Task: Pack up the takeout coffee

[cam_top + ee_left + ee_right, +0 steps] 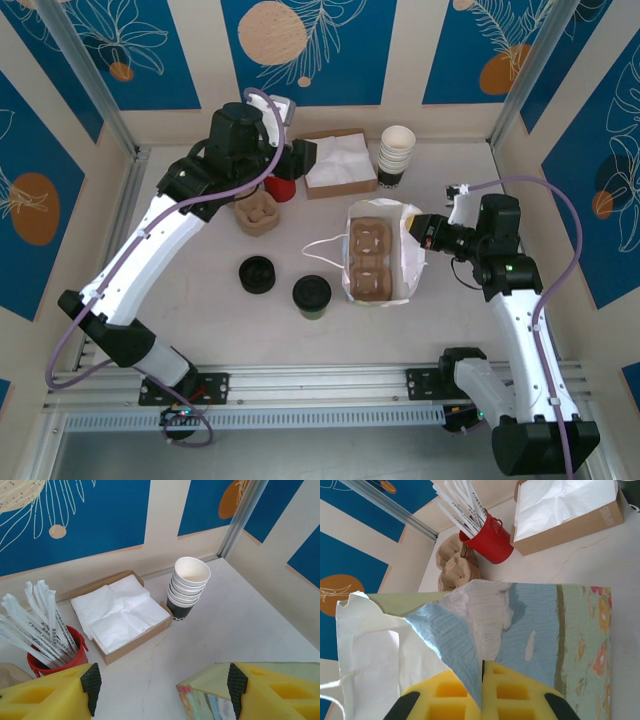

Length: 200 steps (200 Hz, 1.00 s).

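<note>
I find the right tool [482, 672] clenched on the paper bag [530, 630] rim, the left tool [163, 686] released, and the cup stack [187, 587] lettering illegible.

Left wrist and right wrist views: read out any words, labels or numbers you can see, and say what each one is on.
Stacked paper cups: white letters on the bottom cup's black band, partly hidden, not readable.
Paper-wrapped sticks in the red bucket: small dark print on the wrappers, too small to read.
Cardboard napkin box: faint print on its side, too blurred to read.
Nothing can be quoted.
</note>
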Each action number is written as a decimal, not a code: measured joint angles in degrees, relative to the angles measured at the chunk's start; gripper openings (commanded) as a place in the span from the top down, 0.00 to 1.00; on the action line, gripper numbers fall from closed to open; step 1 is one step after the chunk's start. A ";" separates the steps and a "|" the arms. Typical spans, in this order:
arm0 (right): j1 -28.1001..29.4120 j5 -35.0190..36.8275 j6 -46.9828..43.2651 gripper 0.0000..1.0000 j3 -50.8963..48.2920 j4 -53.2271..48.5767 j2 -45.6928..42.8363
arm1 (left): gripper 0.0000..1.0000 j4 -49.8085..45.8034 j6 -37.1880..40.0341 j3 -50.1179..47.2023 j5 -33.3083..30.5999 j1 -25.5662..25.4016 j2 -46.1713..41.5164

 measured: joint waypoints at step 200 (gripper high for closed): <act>-2.97 8.70 17.27 1.00 14.19 -14.58 17.92 | 0.00 6.93 -4.83 -38.32 -7.82 -14.05 -21.07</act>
